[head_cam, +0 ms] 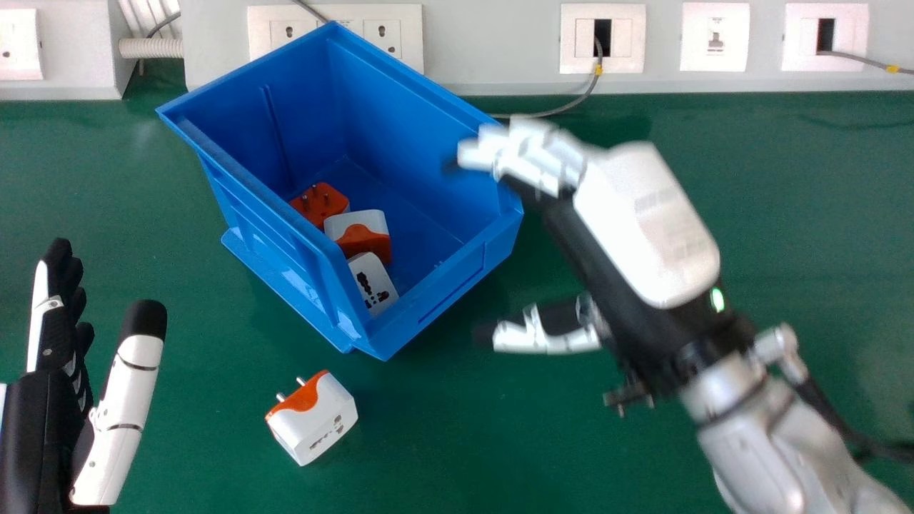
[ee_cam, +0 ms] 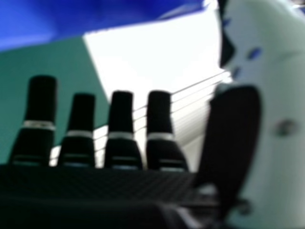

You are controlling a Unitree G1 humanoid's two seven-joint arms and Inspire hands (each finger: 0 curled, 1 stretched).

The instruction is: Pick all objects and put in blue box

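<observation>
The blue box (head_cam: 457, 264) stands tilted to the view, at the back left of centre. Inside lie an orange adapter (head_cam: 321, 203), a white and orange adapter (head_cam: 363, 230) and a white one (head_cam: 373, 282). Another white and orange adapter (head_cam: 314, 421) rests on the table before the box. My right hand (head_cam: 643, 221) is open, its fingers above the box's right rim and its thumb lower, outside the box. In the right hand view my right hand (ee_cam: 121, 129) holds nothing, with the blue box (ee_cam: 95, 16) beyond. At the left edge my left hand (head_cam: 53, 400) stays open.
Green table surface (head_cam: 785, 235) surrounds the box. A grey wall trunking (head_cam: 500, 43) with sockets runs along the back, and a thin grey cable (head_cam: 571, 107) hangs down behind the box.
</observation>
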